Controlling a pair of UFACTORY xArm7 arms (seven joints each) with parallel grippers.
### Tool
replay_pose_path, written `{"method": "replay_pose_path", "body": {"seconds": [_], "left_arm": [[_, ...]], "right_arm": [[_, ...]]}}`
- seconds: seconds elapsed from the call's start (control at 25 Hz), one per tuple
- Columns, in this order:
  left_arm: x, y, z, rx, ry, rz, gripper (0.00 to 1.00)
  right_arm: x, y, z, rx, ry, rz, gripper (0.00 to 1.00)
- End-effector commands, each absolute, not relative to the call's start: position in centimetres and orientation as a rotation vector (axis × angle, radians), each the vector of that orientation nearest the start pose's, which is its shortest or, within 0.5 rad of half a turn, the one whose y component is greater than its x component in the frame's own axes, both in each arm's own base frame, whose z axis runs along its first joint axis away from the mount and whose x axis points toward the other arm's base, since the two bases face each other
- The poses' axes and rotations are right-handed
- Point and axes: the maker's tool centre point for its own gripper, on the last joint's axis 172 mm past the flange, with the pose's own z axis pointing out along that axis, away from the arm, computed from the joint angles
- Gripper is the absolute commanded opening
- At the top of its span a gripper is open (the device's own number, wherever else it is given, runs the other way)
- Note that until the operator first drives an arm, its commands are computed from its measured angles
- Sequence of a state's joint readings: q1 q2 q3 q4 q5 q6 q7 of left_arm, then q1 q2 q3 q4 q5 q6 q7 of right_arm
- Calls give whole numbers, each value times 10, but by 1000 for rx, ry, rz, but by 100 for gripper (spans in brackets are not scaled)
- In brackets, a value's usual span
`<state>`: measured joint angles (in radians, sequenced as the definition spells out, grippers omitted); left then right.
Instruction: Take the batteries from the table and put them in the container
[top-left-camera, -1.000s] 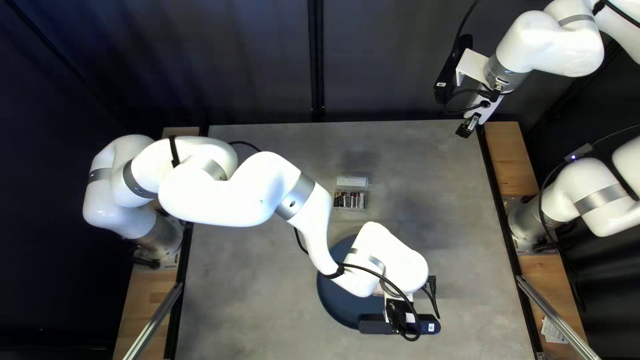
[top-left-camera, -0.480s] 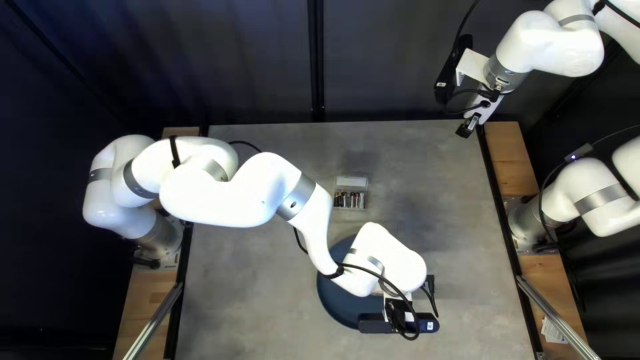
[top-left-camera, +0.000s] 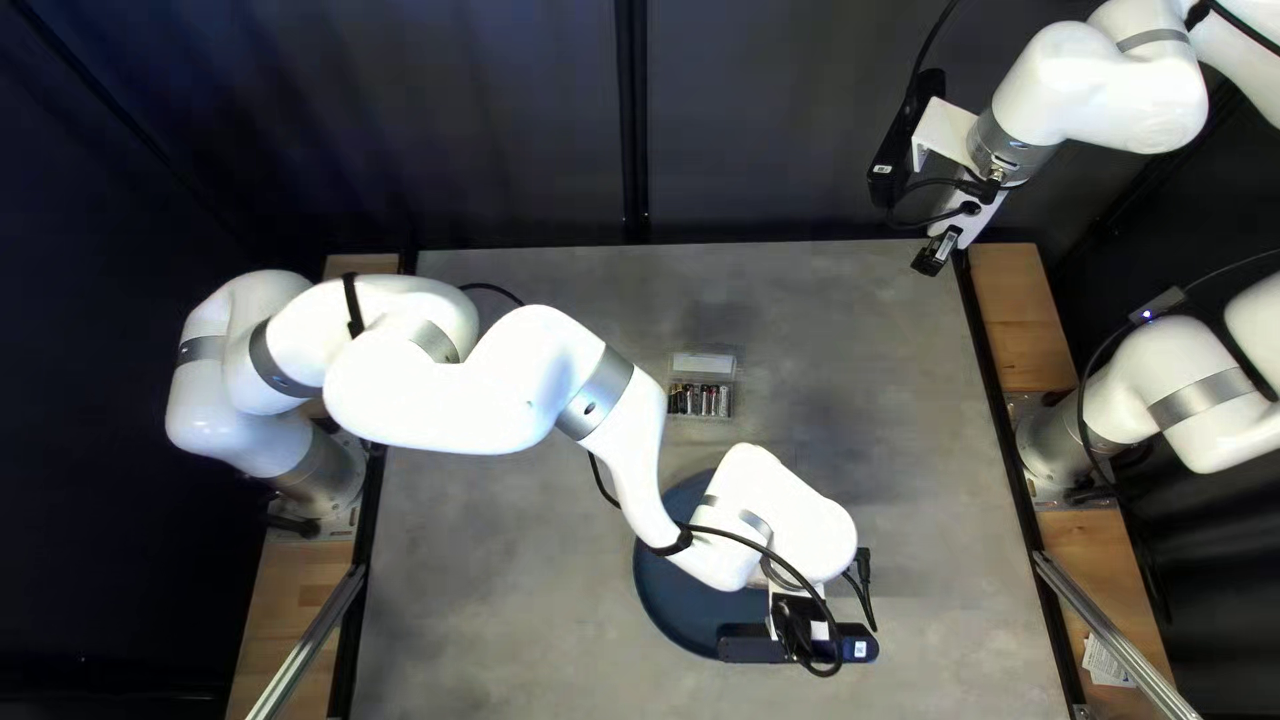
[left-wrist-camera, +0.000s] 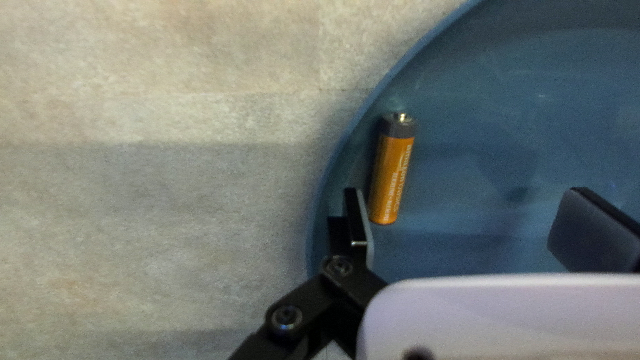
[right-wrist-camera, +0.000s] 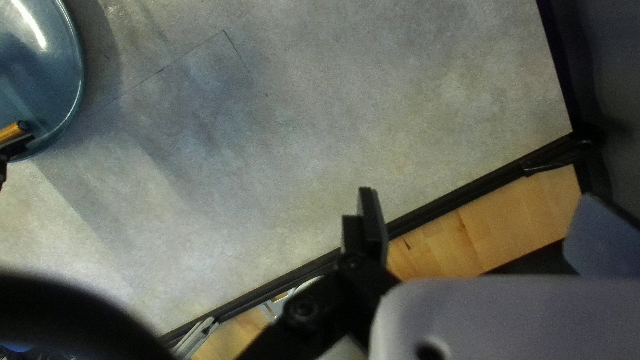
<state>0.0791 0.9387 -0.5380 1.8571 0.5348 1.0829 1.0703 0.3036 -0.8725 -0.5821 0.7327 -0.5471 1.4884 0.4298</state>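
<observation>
Several dark-and-silver cylindrical batteries [top-left-camera: 700, 400] sit in the clear rectangular container [top-left-camera: 703, 363] beyond your round blue plate [left-wrist-camera: 500, 100], where one orange-and-black cylindrical battery [left-wrist-camera: 391, 175] awaits you, black left gripper [left-wrist-camera: 463, 210] open above, black right gripper [right-wrist-camera: 479, 207] open well apart.

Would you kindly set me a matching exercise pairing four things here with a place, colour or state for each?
1. Loose battery
2. Clear box
3. Round dish
4. Right gripper

A. Open, holding nothing
B. Blue, partly hidden beneath the left arm
C. Orange with a dark end
D. Holding a row of batteries

Pairs: 1-C, 2-D, 3-B, 4-A
</observation>
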Motion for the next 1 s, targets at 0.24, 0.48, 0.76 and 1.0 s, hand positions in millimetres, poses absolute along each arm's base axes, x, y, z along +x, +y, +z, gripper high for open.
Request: {"method": "replay_pose_path", "body": {"seconds": [0.24,0.48,0.76,1.0], "left_arm": [[631,-169,22,-2154,2252,85,0],[621,-180,51,-2256,2147,91,0],[596,-170,64,-2740,1488,130,100],[586,-200,64,-2979,776,117,100]], "right_arm": [[246,-180,277,-3145,796,-84,100],[246,-180,277,-3145,796,-84,100],[246,-180,277,-3145,796,-84,100],[246,-180,277,-3145,796,-84,100]]}}
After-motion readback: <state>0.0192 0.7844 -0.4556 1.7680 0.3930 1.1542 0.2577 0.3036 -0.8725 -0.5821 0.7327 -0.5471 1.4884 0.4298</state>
